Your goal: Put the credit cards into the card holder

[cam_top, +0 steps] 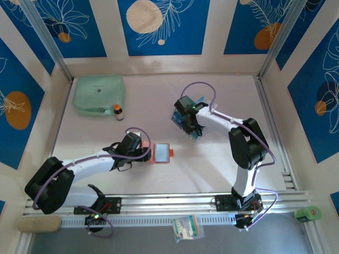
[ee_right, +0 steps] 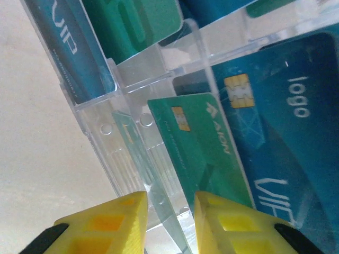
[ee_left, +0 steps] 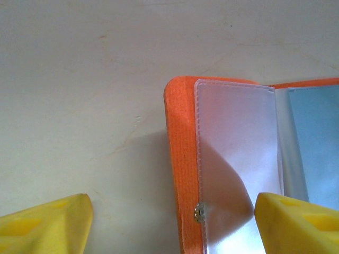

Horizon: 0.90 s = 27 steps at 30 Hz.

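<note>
The card holder (cam_top: 161, 153) lies open on the table, orange with clear pockets; in the left wrist view its orange edge (ee_left: 180, 159) runs between my fingers. My left gripper (cam_top: 146, 152) (ee_left: 172, 211) stands open, straddling that left edge. The credit cards stand in a clear acrylic rack (cam_top: 186, 125) (ee_right: 132, 95). A teal-green card (ee_right: 206, 153) leans in front of a blue one (ee_right: 280, 121). My right gripper (cam_top: 193, 132) (ee_right: 169, 203) reaches into the rack. Its jaws are narrow but apart, with a clear divider and the green card's lower edge in the gap.
A mint-green zip pouch (cam_top: 99, 95) and a small bottle (cam_top: 118, 111) sit at the back left. A sachet packet (cam_top: 186, 227) lies on the near rail, a green roll (cam_top: 308, 214) at the near right. Patterned walls enclose the table.
</note>
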### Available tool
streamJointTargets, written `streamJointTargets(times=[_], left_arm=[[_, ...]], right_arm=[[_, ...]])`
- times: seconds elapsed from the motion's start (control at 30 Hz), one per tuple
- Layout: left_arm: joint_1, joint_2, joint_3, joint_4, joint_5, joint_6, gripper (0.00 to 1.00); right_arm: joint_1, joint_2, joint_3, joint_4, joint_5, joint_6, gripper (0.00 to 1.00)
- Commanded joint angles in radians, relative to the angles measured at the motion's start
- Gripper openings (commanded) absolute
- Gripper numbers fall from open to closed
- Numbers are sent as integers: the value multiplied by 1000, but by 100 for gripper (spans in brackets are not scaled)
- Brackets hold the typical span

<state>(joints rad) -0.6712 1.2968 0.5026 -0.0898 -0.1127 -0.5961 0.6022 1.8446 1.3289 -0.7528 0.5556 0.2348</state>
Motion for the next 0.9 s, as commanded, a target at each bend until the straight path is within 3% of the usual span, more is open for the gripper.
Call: streamJointTargets(times=[0.0, 0.27, 0.53, 0.87], left_arm=[[7, -2, -4, 9, 11, 4, 80], [7, -6, -5, 7, 10, 3, 80], [7, -17, 8, -6, 13, 2, 80], [8, -37, 66, -58, -1, 31, 81]], right_arm=[[9, 23, 24, -13, 15, -13, 28], [14, 17, 28, -15, 10, -25, 19], [31, -47, 25, 2, -28, -82, 1], [107, -144, 78, -36, -67, -50, 0]])
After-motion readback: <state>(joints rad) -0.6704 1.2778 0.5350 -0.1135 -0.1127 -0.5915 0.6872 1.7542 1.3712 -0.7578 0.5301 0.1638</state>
